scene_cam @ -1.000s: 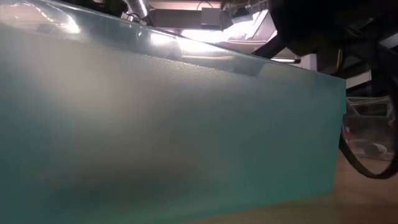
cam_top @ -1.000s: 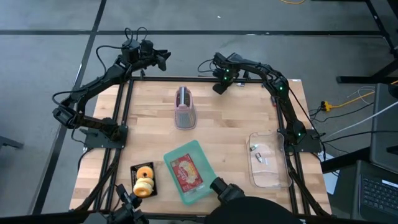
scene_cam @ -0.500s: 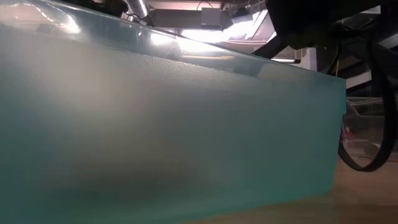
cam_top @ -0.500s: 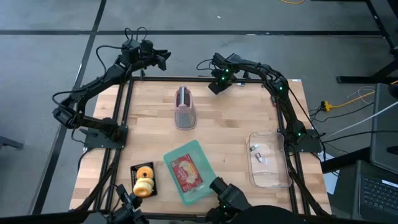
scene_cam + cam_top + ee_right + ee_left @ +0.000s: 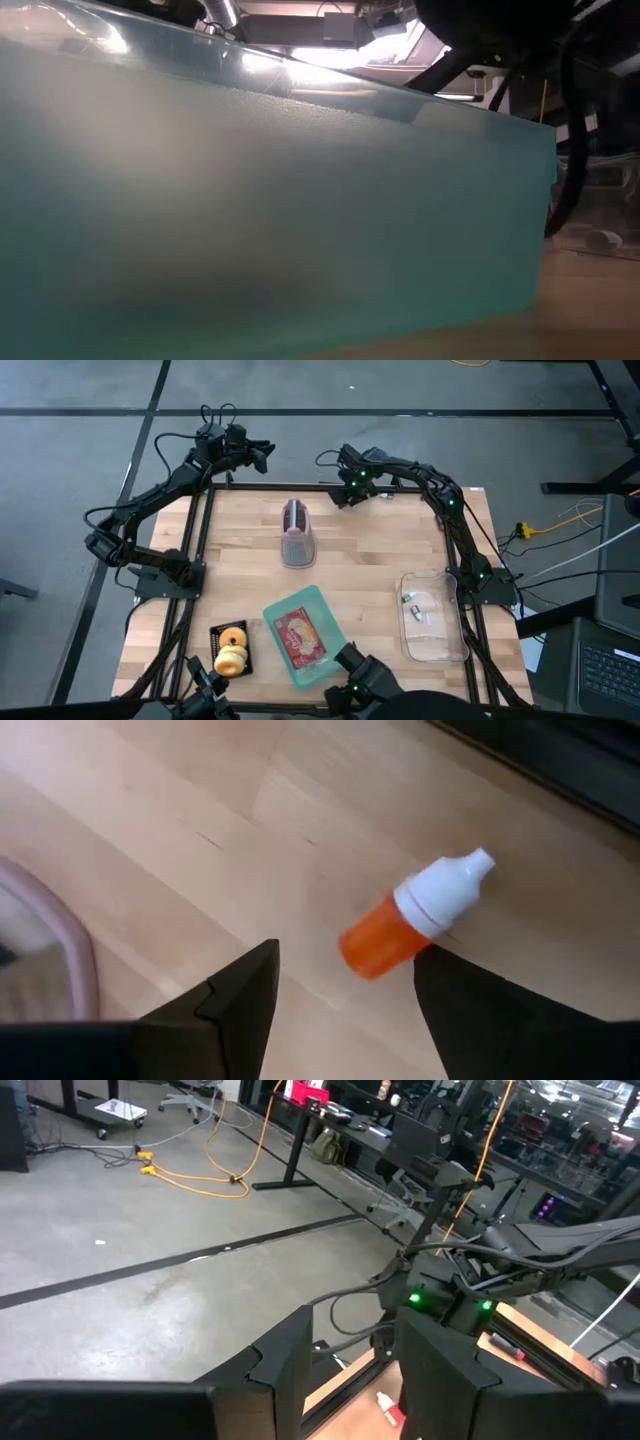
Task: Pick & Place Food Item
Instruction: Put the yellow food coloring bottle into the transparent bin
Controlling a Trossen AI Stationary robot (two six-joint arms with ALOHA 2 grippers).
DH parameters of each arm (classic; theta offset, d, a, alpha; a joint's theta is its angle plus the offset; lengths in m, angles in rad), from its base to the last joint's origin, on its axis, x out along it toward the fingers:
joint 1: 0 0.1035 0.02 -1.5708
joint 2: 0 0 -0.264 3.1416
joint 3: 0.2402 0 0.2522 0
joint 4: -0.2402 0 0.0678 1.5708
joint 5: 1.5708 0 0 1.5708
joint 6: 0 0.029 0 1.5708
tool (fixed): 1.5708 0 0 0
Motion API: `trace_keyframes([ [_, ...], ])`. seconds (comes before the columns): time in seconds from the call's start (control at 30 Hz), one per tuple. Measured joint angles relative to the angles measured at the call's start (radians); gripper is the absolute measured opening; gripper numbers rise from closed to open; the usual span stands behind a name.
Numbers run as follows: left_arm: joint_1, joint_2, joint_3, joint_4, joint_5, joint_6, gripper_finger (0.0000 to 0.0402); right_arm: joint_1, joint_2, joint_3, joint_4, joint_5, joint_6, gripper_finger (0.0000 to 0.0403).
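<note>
While the left gripper (image 5: 262,455) waits spread beyond the bench's far edge, doughnuts (image 5: 232,649) sit near the front left corner; the right gripper (image 5: 343,982) hangs spread over an unlabelled, white-capped orange bottle (image 5: 411,916) at the far edge.

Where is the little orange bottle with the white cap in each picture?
High view: not visible; the right gripper hangs at the table's far edge.
Low view: not visible; the teal tray fills the picture.
Left wrist view: bottle between the dark fingers.
Right wrist view: bottle, centre.
Shared landmark: wooden table.
</note>
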Motion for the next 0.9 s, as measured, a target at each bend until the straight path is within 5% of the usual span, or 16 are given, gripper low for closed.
trace_keyframes([
  [0.33,0.001,0.000,0.000,0.000,0.007,0.022,0.0141,0.006,-0.003,0.000,0.007,0.133,0.180,0.0210],
  [0.9,0.028,0.000,0.000,-0.001,0.053,0.043,0.0141,0.002,0.006,0.004,0.049,0.137,0.174,0.0190],
])
